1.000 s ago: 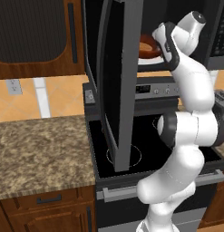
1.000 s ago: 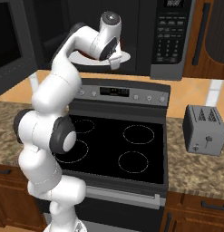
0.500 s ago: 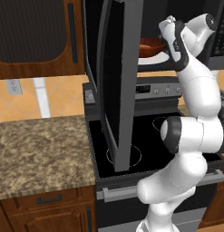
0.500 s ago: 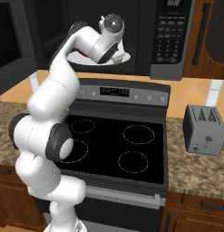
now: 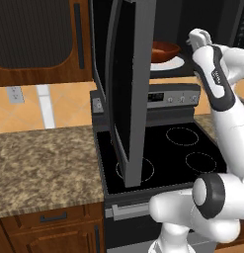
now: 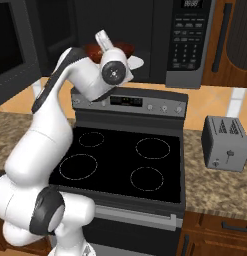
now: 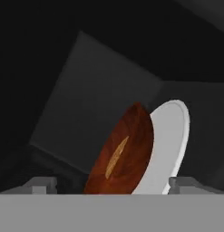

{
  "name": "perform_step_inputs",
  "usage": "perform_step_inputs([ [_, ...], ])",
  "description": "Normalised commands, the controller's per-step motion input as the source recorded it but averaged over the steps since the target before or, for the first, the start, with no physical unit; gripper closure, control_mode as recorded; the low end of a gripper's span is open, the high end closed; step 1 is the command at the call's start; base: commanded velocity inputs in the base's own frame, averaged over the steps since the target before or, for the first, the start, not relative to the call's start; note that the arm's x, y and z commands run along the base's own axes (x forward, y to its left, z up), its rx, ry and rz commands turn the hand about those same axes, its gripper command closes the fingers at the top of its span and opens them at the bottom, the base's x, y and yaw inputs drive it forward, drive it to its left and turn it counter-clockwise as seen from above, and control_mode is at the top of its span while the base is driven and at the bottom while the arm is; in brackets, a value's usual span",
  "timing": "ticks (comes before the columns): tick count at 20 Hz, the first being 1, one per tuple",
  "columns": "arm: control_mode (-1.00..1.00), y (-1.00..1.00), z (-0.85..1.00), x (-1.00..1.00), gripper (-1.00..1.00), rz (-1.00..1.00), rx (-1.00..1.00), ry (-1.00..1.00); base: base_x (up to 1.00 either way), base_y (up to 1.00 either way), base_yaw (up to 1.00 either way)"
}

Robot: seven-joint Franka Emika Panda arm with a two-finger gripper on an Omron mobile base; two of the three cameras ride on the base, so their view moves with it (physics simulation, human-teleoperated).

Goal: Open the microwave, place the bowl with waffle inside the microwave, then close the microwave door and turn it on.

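Note:
The microwave (image 6: 187, 45) stands open above the stove, and the microwave door (image 5: 128, 94) swings out towards me on the left. On the white turntable plate (image 5: 174, 63) (image 7: 170, 145) inside rests the reddish-brown bowl (image 5: 165, 48) (image 6: 124, 48) (image 7: 131, 149). The tan waffle (image 7: 117, 156) lies in it. My gripper (image 7: 112, 185) (image 5: 193, 37) (image 6: 102, 39) hovers just outside the opening, facing the bowl. It is open, with one fingertip (image 7: 41, 186) far from the other and nothing between them.
Below the microwave is a black glass stove (image 6: 125, 160) with its control panel (image 5: 175, 96). A grey toaster (image 6: 227, 145) stands on the counter to the right. A granite counter (image 5: 44, 163) stretches left of the stove, under wooden cabinets (image 5: 39, 39).
The jaws have opened and let go of the bowl, which now rests on the turntable. The hand has drawn back a little from the microwave opening.

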Motion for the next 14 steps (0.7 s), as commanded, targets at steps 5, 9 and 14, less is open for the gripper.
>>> perform_step_inputs([
  [5,-1.0,-0.01,0.32,-1.0,-1.0,-0.03,-0.26,0.05,0.0,0.0,0.0],
  [9,-1.0,-0.17,0.23,-1.0,-1.0,-0.02,-0.25,0.12,0.0,0.0,0.0],
  [14,-1.0,-0.18,-0.06,-1.0,-1.0,-0.02,-0.23,0.06,0.0,0.0,0.0],
])
